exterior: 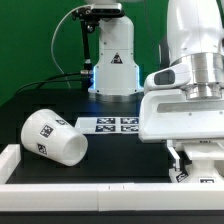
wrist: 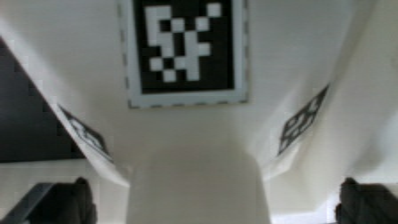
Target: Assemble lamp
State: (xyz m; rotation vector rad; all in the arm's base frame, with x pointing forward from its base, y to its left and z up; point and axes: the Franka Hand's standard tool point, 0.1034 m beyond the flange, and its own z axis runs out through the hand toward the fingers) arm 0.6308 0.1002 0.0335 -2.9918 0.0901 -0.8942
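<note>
The lamp shade point(exterior: 52, 137), a large white tapered cup with square tags, lies on its side on the black table at the exterior view's left. My gripper point(exterior: 186, 166) is low at the front right, near the white rail. In the wrist view a white tagged part, the lamp base point(wrist: 187, 60), fills the picture very close up. It lies between my two dark fingers point(wrist: 54, 203), which stand wide apart with a gap on each side. The gripper point(wrist: 214, 205) is open around it. In the exterior view the base is partly hidden by my hand. The bulb is out of view.
The marker board point(exterior: 106, 124) lies flat at mid table. A white rail point(exterior: 60, 168) borders the table's front and left. The arm's base pedestal point(exterior: 113, 60) with cables stands at the back. My white wrist housing point(exterior: 185, 110) blocks the right side.
</note>
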